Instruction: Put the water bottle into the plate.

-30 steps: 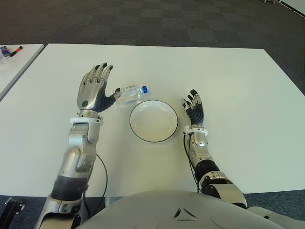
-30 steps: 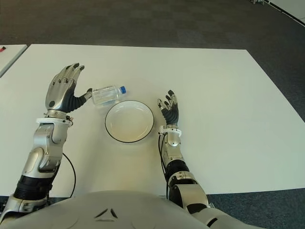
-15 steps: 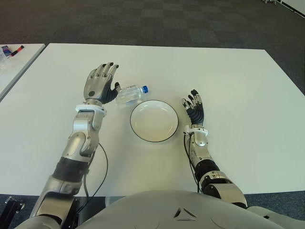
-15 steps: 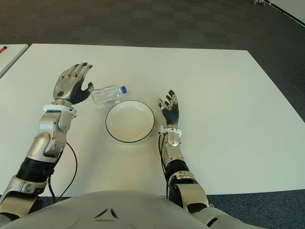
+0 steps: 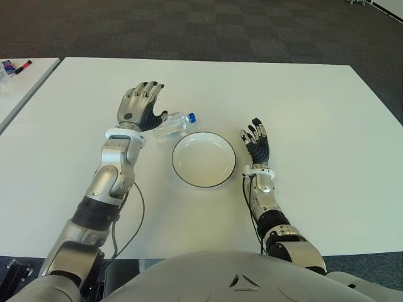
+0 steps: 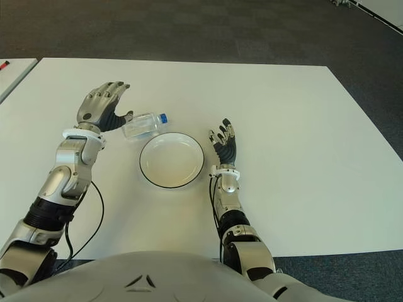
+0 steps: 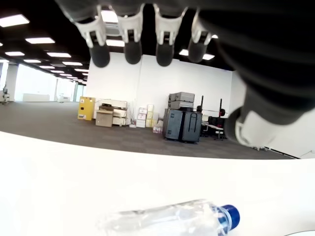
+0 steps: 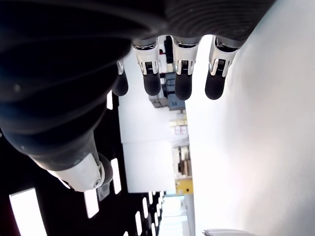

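Bottle (image 5: 172, 125) base hidden behind left hand (image 5: 140, 107); contact unclear. Left wrist view crops bottle bottom and plate (image 7: 304, 234).

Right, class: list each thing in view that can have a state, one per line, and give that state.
water bottle: lying on its side on the table, blue cap on, not grasped
plate: upright, empty
left hand: open, over the bottle's base end
right hand: open, idle, right of the plate

One water bottle (image 5: 172, 124), one plate (image 5: 203, 159), one white table (image 5: 315, 126), two robot hands: left hand (image 5: 140, 107), right hand (image 5: 257, 143), one marker (image 5: 21, 66) on side table
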`<state>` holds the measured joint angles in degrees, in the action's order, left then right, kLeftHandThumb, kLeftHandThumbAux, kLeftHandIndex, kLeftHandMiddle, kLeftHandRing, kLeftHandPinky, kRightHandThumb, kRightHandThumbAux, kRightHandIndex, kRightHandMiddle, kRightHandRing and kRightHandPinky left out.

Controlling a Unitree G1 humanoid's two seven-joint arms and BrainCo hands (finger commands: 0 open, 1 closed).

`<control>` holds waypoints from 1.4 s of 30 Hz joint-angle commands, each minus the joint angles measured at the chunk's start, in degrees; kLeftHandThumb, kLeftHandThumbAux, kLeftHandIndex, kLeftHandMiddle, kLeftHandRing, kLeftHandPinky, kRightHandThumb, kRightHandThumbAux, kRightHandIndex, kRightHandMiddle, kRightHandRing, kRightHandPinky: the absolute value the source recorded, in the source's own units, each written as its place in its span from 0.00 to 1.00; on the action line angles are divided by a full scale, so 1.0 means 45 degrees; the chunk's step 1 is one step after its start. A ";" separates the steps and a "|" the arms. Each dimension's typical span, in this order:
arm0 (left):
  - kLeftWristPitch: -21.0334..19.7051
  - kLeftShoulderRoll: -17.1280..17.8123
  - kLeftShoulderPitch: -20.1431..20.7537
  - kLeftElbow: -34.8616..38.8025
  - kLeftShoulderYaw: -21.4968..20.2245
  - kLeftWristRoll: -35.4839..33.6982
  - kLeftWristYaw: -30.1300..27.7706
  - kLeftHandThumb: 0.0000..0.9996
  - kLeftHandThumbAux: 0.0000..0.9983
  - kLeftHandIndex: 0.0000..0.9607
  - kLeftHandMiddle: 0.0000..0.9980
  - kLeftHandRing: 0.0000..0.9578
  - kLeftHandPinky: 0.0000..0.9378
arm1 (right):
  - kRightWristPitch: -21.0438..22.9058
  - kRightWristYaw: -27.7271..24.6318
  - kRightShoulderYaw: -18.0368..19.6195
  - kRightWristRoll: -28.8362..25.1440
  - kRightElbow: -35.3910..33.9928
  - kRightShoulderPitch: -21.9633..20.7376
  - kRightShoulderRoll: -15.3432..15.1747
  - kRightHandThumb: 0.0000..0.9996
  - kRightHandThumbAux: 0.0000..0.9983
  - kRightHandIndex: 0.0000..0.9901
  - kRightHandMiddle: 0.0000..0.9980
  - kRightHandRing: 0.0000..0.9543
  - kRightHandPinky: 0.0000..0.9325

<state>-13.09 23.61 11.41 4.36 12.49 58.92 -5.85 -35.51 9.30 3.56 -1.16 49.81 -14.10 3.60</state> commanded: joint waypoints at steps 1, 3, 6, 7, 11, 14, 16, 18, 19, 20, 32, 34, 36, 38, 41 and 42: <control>-0.0091 0.0140 0.0381 -0.0632 0.0265 -0.0237 -0.0538 0.53 0.57 0.00 0.09 0.08 0.14 | 0.0526 0.0011 0.0076 -0.0081 0.0679 0.0707 0.0507 0.05 0.72 0.09 0.10 0.10 0.14; -0.0083 0.0146 0.0473 -0.0794 0.0325 -0.0307 -0.0571 0.53 0.57 0.00 0.09 0.08 0.14 | 0.0543 0.0007 0.0077 -0.0082 0.0667 0.0715 0.0498 0.05 0.72 0.09 0.10 0.10 0.14; -0.0008 0.0140 0.0631 -0.1081 0.0389 -0.0453 -0.0564 0.53 0.57 0.00 0.09 0.09 0.15 | 0.0561 0.0015 0.0078 -0.0076 0.0673 0.0711 0.0489 0.05 0.72 0.09 0.09 0.10 0.14; 0.0027 0.0137 0.0690 -0.1194 0.0412 -0.0518 -0.0556 0.54 0.56 0.00 0.09 0.09 0.16 | 0.0567 0.0020 0.0077 -0.0071 0.0676 0.0710 0.0486 0.05 0.72 0.08 0.09 0.10 0.14; 0.0052 0.0166 0.0826 -0.1414 0.0516 -0.0719 -0.0502 0.54 0.56 0.00 0.10 0.10 0.18 | 0.0582 0.0024 0.0073 -0.0060 0.0690 0.0704 0.0476 0.05 0.72 0.08 0.09 0.10 0.14; 0.0083 0.0140 0.0961 -0.1601 0.0591 -0.0919 -0.0499 0.55 0.56 0.00 0.11 0.11 0.20 | 0.0600 0.0027 0.0059 -0.0038 0.0708 0.0696 0.0465 0.05 0.71 0.08 0.09 0.10 0.14; 0.0089 0.0142 0.1013 -0.1669 0.0628 -0.1008 -0.0492 0.55 0.55 0.00 0.11 0.12 0.20 | 0.0606 0.0028 0.0054 -0.0029 0.0714 0.0693 0.0463 0.05 0.71 0.08 0.09 0.10 0.14; 0.0080 0.0148 0.1066 -0.1683 0.0671 -0.1093 -0.0567 0.55 0.55 0.00 0.12 0.12 0.21 | 0.0606 0.0024 0.0057 -0.0033 0.0722 0.0688 0.0464 0.05 0.71 0.08 0.09 0.10 0.14; 0.0076 0.0144 0.1100 -0.1689 0.0694 -0.1143 -0.0630 0.55 0.55 0.00 0.12 0.13 0.21 | 0.0606 0.0020 0.0058 -0.0037 0.0728 0.0685 0.0465 0.05 0.71 0.08 0.09 0.10 0.14; 0.0072 0.0144 0.1125 -0.1694 0.0713 -0.1181 -0.0670 0.54 0.55 0.00 0.12 0.13 0.21 | 0.0606 0.0018 0.0060 -0.0039 0.0732 0.0682 0.0466 0.05 0.71 0.08 0.09 0.10 0.15; -0.0309 0.0094 0.1726 -0.1837 0.1007 -0.1768 -0.1993 0.55 0.52 0.00 0.10 0.12 0.21 | 0.0624 0.0007 0.0054 -0.0027 0.0767 0.0644 0.0447 0.05 0.72 0.08 0.09 0.10 0.14; -0.0331 0.0109 0.1810 -0.1911 0.1064 -0.1814 -0.2055 0.54 0.52 0.00 0.09 0.11 0.19 | 0.0631 0.0012 0.0055 -0.0025 0.0786 0.0637 0.0450 0.05 0.71 0.08 0.09 0.10 0.14; -0.0321 0.0119 0.1899 -0.1994 0.1117 -0.1877 -0.2103 0.54 0.51 0.00 0.09 0.11 0.19 | 0.0650 0.0019 0.0070 -0.0044 0.0796 0.0630 0.0460 0.06 0.72 0.08 0.09 0.10 0.15; -0.0279 0.0140 0.1971 -0.2064 0.1154 -0.1959 -0.2154 0.53 0.50 0.00 0.08 0.10 0.17 | 0.0663 0.0025 0.0087 -0.0065 0.0802 0.0625 0.0470 0.06 0.72 0.08 0.09 0.10 0.15; -0.0189 0.0173 0.2052 -0.2178 0.1176 -0.2106 -0.2178 0.53 0.48 0.00 0.06 0.08 0.14 | 0.0661 0.0014 0.0094 -0.0077 0.0816 0.0624 0.0474 0.06 0.73 0.08 0.09 0.10 0.15; -0.0160 0.0184 0.2073 -0.2218 0.1181 -0.2149 -0.2174 0.53 0.48 0.00 0.06 0.07 0.14 | 0.0657 0.0009 0.0094 -0.0077 0.0820 0.0627 0.0475 0.06 0.73 0.08 0.09 0.10 0.15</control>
<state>-14.02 24.00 20.05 -4.29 17.05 50.00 -14.41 -35.51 9.30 3.59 -1.14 50.00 -14.34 3.62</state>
